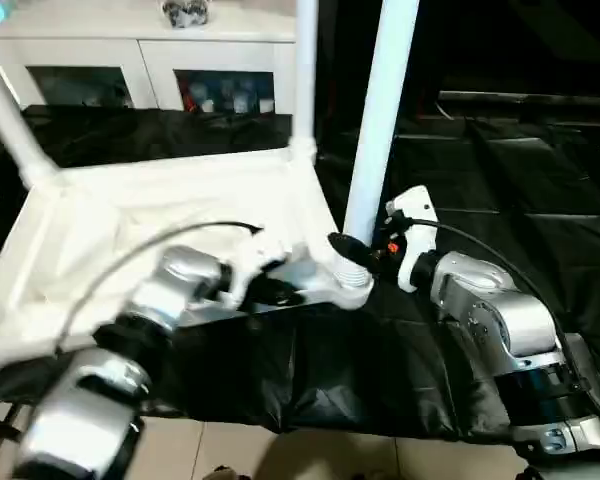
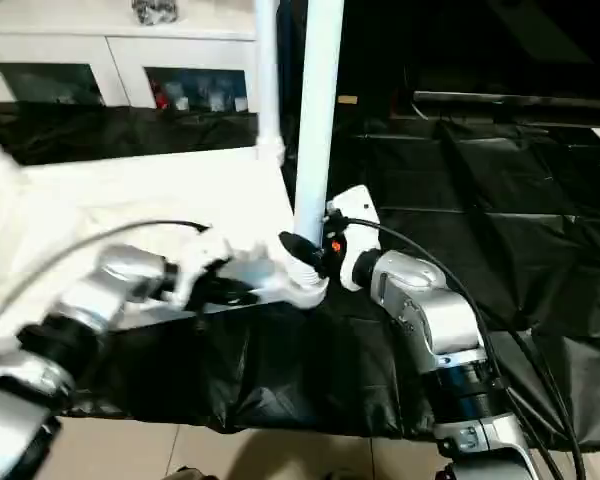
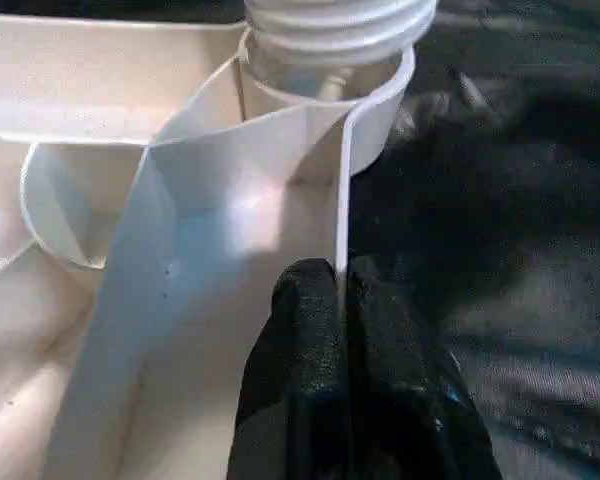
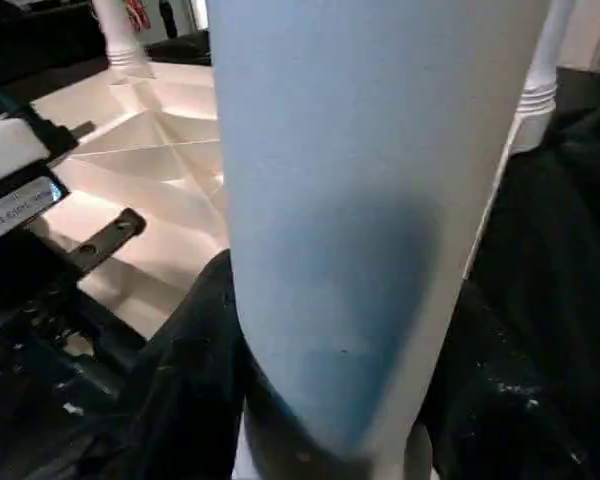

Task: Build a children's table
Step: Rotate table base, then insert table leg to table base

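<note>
- The white table top (image 1: 160, 215) lies upside down on a black sheet (image 1: 500, 190), taking up the left and middle of the left eye view, its ribbed underside facing up.
- At its near right corner, just right of centre in the frame, a long white leg (image 1: 380, 110) is held upright just over the round corner socket (image 1: 348, 290); its threaded end (image 3: 335, 25) shows at the top of the left wrist view, just above the socket's mouth with its threads still above the rim.
- A second leg (image 1: 305, 75) rises from the far right corner, at upper centre of the frame, and a third leg (image 1: 10, 115) slants up out of the far left corner at the upper left.
- The right gripper (image 1: 352, 250) reaches in from the right at mid-frame, and its black fingers (image 4: 195, 400) are clasped around the lower part of the upright near leg; in the right wrist view the leg runs between them.
- The left gripper (image 1: 270, 292) comes in from the lower left across the table top. Its two black fingers (image 3: 310, 390) are pressed together, pinching the thin upright edge wall (image 3: 342, 200) of the table top just beside the socket.
- Beyond the table, along the top left of the frame, stands a white cabinet (image 1: 150, 60) with glass doors.
- Pale floor tiles (image 1: 230, 450) show along the bottom edge, in front of the sheet.
</note>
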{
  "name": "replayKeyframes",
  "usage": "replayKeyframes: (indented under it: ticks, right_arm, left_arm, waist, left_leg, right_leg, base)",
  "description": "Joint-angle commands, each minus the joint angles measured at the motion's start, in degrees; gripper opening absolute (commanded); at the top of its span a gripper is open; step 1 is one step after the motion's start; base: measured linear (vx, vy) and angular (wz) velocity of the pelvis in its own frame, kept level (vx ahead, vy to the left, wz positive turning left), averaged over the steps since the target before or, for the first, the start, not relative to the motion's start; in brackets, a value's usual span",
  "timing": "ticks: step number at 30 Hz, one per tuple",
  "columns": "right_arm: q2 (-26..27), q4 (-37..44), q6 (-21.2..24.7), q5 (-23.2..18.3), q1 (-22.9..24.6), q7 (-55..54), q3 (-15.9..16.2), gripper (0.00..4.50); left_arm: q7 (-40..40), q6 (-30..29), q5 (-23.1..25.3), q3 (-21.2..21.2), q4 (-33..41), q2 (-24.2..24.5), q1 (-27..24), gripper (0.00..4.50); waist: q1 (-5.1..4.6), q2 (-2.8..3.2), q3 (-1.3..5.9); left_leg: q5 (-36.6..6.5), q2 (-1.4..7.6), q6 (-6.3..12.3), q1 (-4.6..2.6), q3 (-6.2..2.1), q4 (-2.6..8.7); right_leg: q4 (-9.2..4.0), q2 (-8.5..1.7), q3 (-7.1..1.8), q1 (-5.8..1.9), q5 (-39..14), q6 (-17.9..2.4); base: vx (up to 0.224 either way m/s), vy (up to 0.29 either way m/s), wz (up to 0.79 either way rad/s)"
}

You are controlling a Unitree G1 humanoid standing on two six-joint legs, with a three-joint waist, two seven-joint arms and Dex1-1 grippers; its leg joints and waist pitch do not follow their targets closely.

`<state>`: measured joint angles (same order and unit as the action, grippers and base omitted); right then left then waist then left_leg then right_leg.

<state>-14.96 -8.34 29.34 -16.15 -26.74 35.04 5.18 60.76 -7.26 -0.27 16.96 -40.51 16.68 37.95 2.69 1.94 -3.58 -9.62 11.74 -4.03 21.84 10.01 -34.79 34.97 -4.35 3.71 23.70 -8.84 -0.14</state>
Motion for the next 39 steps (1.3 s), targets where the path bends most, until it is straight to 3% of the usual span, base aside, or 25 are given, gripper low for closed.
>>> replayKeyframes:
  ticks: [1, 11, 20, 26, 28, 30, 31, 33, 34, 39]
  right_arm:
    - [-0.19, -0.62, -0.90, 0.04, -0.47, 0.01, 0.28, 1.91]
    - [0.76, -6.85, -5.88, 3.39, -1.00, -2.13, 0.70, 1.91]
    - [1.61, -9.83, -7.07, 4.02, -1.28, -1.51, 1.16, 1.91]
    - [2.79, -11.21, -7.35, 1.29, -0.27, -2.05, -2.26, 1.91]
    - [3.22, -11.36, -7.75, -0.02, 0.48, -2.14, -3.94, 1.91]
    - [3.53, -11.39, -8.20, -1.11, 1.24, -2.04, -5.16, 1.91]
    - [4.07, -11.43, -9.52, -2.55, 3.39, -1.64, -6.70, 1.90]
    - [4.17, -11.43, -9.93, -2.67, 4.01, -1.51, -6.84, 1.90]
    - [4.58, -11.61, -11.07, -2.88, 5.52, -1.24, -7.23, 1.90]
    - [6.23, -13.29, -15.67, -2.99, 9.15, -0.75, -8.31, 1.89]
  left_arm:
    - [-1.67, -0.25, -1.17, -0.89, -0.31, -0.86, -1.72, 0.00]
    - [-3.16, -1.59, -1.17, -1.28, 2.24, -1.69, -2.42, 0.00]
    - [-0.68, -3.09, 0.28, 0.24, 3.84, -0.16, -3.01, 0.00]
    - [-1.61, -2.87, -0.18, -0.70, 3.23, -0.53, -1.92, 0.00]
    - [-1.74, -3.10, -0.25, -0.80, 3.41, -0.53, -1.82, 0.00]
    - [-2.07, -3.16, -0.23, -0.93, 3.46, -0.57, -1.74, 0.00]
    - [-2.47, -2.93, -0.06, -0.97, 3.19, -0.64, -1.58, 0.00]
    - [-2.48, -2.94, -0.05, -0.98, 3.11, -0.65, -1.53, 0.00]
    - [-2.59, -2.81, 0.04, -1.01, 2.86, -0.67, -1.34, 0.00]
    - [-3.25, -2.24, 0.39, -1.16, 1.51, -0.89, -0.38, 0.00]
  waist:
    - [0.29, -0.88, 4.22]
    - [0.00, -0.84, 4.32]
    - [-0.46, -0.85, 4.27]
    - [-0.56, -1.04, 4.24]
    - [-0.47, -0.77, 4.24]
    - [-0.47, -0.87, 4.31]
    - [-0.38, -0.49, 4.39]
    - [-0.37, -0.73, 4.41]
    - [-0.33, -0.29, 4.41]
    - [-0.25, -0.34, 4.43]
  left_leg:
    - [-14.78, 0.64, 0.50, -0.97, -0.19, 4.00]
    - [-14.80, 0.57, 0.60, -0.78, -0.23, 4.07]
    - [-15.73, 0.65, 0.77, -0.77, -0.29, 4.20]
    - [-16.62, 0.64, 0.80, -0.87, -0.27, 4.22]
    - [-16.63, 0.63, 0.82, -0.93, -0.29, 4.22]
    - [-16.34, 0.70, 0.94, -0.83, -0.31, 4.29]
    - [-16.15, 0.70, 0.90, -0.86, -0.33, 4.29]
    - [-16.08, 0.69, 1.05, -0.77, -0.28, 4.31]
    - [-15.97, 0.67, 1.09, -0.81, -0.28, 4.35]
    - [-16.73, 0.67, 1.39, -0.82, -0.29, 4.43]
  right_leg:
    - [-5.30, -3.25, -2.11, -2.91, -24.34, -9.26]
    - [-5.28, -3.18, -2.02, -2.72, -23.71, -8.82]
    - [-5.30, -3.12, -2.00, -2.70, -23.66, -9.09]
    - [-5.47, -3.19, -1.99, -2.62, -24.42, -9.16]
    - [-5.51, -3.20, -2.01, -2.56, -24.84, -9.05]
    - [-5.46, -3.20, -2.01, -2.69, -24.05, -9.08]
    - [-5.36, -3.19, -2.02, -2.68, -23.06, -9.36]
    - [-5.37, -3.18, -2.00, -2.77, -22.34, -9.60]
    - [-5.37, -3.14, -2.00, -2.75, -21.78, -9.88]
    - [-5.59, -3.21, -1.91, -2.79, -22.56, -9.87]
  base:
    - [0.000, 0.000, 0.00]
    - [0.000, 0.000, 0.00]
    - [0.000, 0.000, 0.00]
    - [0.000, 0.000, 0.00]
    - [0.000, 0.000, 0.00]
    - [0.000, 0.000, 0.00]
    - [0.000, 0.000, 0.00]
    - [0.000, 0.000, 0.00]
    - [0.000, 0.000, 0.00]
    - [0.000, 0.000, 0.00]
